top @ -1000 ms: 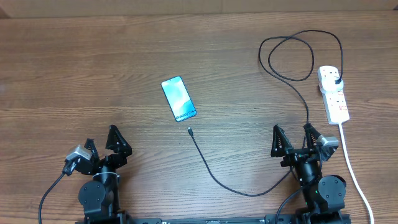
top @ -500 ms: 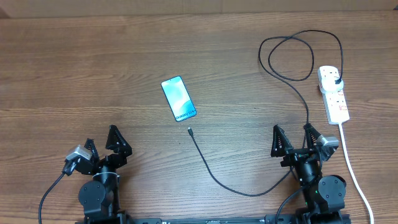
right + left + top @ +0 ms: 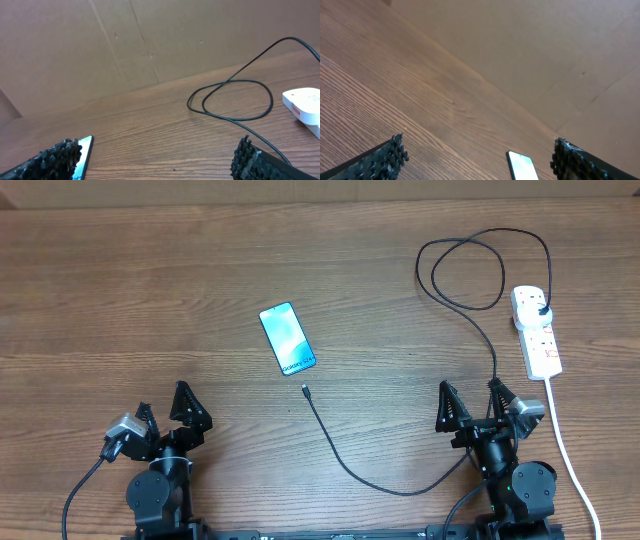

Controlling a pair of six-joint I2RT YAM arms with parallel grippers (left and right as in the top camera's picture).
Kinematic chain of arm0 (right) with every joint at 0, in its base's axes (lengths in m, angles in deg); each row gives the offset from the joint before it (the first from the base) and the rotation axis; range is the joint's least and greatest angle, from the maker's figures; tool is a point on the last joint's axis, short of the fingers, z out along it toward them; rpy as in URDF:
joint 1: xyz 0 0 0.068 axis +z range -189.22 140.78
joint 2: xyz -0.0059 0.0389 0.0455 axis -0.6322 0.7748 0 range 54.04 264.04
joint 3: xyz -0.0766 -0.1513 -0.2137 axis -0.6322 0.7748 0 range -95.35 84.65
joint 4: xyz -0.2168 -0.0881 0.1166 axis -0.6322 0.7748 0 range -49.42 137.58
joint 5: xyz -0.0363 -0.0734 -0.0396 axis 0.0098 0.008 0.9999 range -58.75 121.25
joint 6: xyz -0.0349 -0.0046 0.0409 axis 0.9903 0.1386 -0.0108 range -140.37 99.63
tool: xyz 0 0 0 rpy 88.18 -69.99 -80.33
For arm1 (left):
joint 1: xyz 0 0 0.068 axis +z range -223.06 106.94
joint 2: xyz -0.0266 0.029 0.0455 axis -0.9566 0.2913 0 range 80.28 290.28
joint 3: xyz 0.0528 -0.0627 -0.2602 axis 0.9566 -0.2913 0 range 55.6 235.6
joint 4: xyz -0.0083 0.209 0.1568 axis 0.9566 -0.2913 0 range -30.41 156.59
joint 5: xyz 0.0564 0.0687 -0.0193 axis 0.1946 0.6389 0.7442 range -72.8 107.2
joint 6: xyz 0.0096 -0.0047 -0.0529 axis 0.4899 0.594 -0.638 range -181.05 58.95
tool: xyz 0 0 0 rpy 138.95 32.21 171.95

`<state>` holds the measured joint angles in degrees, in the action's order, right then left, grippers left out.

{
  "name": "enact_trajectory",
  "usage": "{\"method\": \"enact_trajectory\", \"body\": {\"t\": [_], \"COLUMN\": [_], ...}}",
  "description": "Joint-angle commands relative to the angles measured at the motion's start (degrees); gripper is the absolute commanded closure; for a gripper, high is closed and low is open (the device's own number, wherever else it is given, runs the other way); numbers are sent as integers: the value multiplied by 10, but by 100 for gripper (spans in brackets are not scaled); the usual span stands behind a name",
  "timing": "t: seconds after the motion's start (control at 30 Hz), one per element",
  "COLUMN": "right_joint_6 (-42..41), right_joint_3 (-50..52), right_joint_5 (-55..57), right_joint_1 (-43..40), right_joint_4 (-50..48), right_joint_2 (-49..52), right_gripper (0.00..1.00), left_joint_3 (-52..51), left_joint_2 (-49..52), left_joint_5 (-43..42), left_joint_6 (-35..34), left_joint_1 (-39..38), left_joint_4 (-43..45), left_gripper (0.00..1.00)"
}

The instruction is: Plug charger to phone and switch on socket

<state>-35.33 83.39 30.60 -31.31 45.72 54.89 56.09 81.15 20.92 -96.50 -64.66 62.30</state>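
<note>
Phone (image 3: 287, 339), pale blue screen and dark rim, is laid flat mid-table (image 3: 150, 280). Thin black charger (image 3: 322, 420) is looped, plugged into white socket (image 3: 537, 332) at far right, its tip just below the phone. Left gripper (image 3: 165, 412) and right gripper (image 3: 470, 400) are spread wide, nothing gripped.

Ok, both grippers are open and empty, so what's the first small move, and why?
Probably reach the left gripper toward the small plug tip of the thin black charger cable: it lies loose just short of the slim blue-screened phone, and its other end already sits in the white power strip.
</note>
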Motion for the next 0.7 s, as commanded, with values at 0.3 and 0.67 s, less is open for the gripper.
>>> {"method": "enact_trajectory", "body": {"t": [0.3, 0.67], "right_joint_6": [0, 0], "right_joint_3": [8, 8], "right_joint_5": [5, 5], "right_joint_1": [-2, -2], "right_joint_4": [-4, -4], "right_joint_2": [-7, -7], "right_gripper": [0, 0], "left_joint_3": [-2, -2], "left_joint_2": [-6, -6], "left_joint_5": [7, -2], "left_joint_6": [11, -15], "left_joint_1": [6, 6], "left_joint_4": [2, 2], "left_gripper": [0, 0]}}
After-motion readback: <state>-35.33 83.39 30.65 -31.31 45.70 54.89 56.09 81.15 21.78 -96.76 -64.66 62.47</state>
